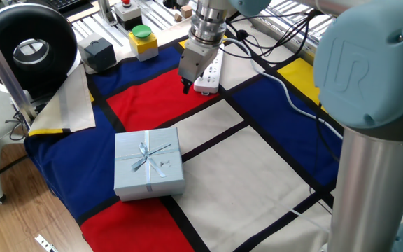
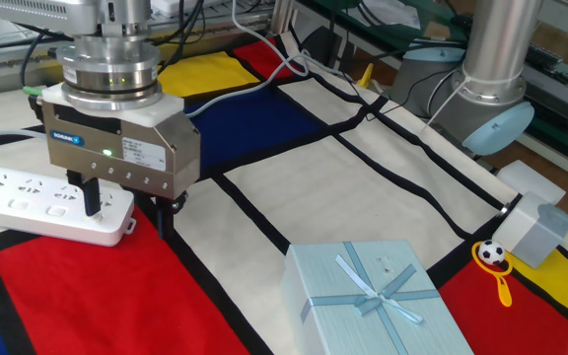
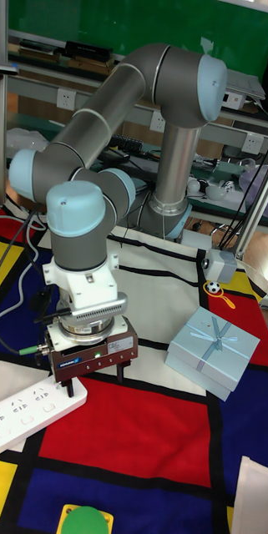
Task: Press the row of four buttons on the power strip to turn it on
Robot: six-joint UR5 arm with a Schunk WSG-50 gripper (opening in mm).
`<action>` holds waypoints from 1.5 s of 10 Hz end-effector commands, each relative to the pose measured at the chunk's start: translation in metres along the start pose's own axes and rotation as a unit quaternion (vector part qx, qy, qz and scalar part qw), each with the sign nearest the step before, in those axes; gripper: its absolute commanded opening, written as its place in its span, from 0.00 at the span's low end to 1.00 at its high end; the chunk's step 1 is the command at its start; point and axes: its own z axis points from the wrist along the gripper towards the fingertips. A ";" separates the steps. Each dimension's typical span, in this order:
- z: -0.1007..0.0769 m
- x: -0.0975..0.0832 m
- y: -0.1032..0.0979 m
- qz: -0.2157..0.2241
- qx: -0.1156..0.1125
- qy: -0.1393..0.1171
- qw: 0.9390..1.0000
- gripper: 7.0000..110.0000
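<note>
The white power strip [image 1: 212, 70] lies on the red and white cloth, and its white cable [image 1: 289, 98] trails to the right. My gripper [image 2: 128, 209] hangs low at the strip's [image 2: 23, 202] free end, fingers open and holding nothing. One finger [image 2: 92, 195] is over the strip's end; the other stands just past it, above the cloth. The tall fixed view shows the gripper [image 3: 93, 382] at the right end of the strip [image 3: 21, 415]. The four buttons are small, but some can be told apart.
A pale blue gift box [image 1: 149, 162] sits on the near side of the cloth. A yellow box with a green button [image 1: 143, 40], a black box [image 1: 96, 52] and a big black round device [image 1: 26, 49] stand at the back left. A grey cube [image 2: 535, 229] lies by the arm's base.
</note>
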 end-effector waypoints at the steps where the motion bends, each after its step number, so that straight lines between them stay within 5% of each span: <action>1: 0.002 -0.005 0.000 0.004 -0.004 -0.006 1.000 0.79; 15: 0.001 0.002 0.002 0.009 -0.007 0.001 1.000 0.79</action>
